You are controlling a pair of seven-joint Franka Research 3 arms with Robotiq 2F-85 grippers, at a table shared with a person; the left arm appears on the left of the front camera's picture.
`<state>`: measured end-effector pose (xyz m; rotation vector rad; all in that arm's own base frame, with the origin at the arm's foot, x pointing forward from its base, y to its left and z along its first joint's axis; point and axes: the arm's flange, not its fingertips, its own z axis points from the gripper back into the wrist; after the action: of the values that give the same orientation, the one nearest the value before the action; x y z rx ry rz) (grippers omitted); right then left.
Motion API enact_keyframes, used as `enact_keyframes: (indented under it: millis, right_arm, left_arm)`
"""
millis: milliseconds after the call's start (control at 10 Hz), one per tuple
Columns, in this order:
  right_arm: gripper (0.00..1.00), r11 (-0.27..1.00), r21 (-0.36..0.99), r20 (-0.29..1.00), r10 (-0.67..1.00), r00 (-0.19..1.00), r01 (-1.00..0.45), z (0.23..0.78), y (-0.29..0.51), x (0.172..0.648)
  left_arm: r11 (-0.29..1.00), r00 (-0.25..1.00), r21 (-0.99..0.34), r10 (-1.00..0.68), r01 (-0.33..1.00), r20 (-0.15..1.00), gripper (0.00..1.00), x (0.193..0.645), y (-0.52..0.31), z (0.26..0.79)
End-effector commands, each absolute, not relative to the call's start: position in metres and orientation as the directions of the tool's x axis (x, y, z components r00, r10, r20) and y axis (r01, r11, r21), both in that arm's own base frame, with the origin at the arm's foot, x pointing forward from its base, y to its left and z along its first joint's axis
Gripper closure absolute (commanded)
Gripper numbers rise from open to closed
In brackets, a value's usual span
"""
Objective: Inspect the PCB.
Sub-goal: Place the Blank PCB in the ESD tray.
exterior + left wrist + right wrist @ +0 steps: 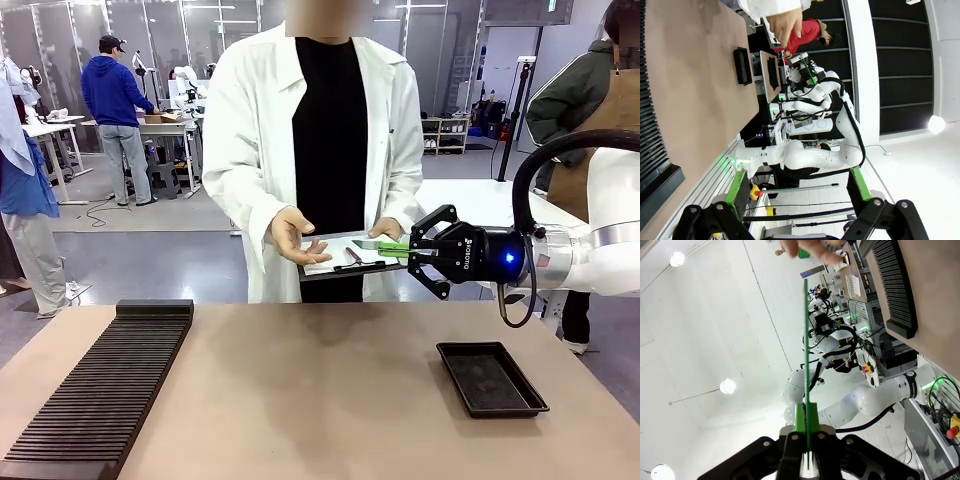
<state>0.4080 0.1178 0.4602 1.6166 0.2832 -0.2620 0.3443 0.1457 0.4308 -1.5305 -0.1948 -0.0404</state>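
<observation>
- The person's open hand [296,238] was beside the clipboard [335,262].
- The PCB [380,246] hung over it: thin, light and stiff, probably best held by its edges.
- The right gripper [412,250] clamped its near edge.
- The right wrist view showed the PCB edge-on; the left wrist view showed the left gripper [797,187] spread and empty.

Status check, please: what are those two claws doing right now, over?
Right gripper shut on the PCB, held out by the person's clipboard. Left gripper open, empty. Person's open hand close by.
</observation>
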Motion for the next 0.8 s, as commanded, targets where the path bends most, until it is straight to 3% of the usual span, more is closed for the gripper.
enact_keyframes:
  millis: [0, 300, 700]
  right_arm:
    - [0.98, -0.006, 0.959, -0.281, 0.087, 0.956, 0.282, 0.476, 0.110, 0.406]
    - [0.98, 0.147, 0.982, -0.137, 0.119, 0.983, 0.119, 0.480, 0.063, 0.408]
    - [0.98, 0.319, 0.948, -0.049, 0.117, 0.992, 0.009, 0.449, -0.002, 0.412]
  left_arm:
    - [0.048, 0.984, -0.988, 0.094, 0.147, 0.151, 0.00, 0.343, 0.146, 0.431]
    - [0.048, 0.984, -0.988, 0.094, 0.147, 0.151, 0.00, 0.343, 0.146, 0.431]
    - [0.048, 0.984, -0.988, 0.094, 0.147, 0.151, 0.00, 0.343, 0.146, 0.431]
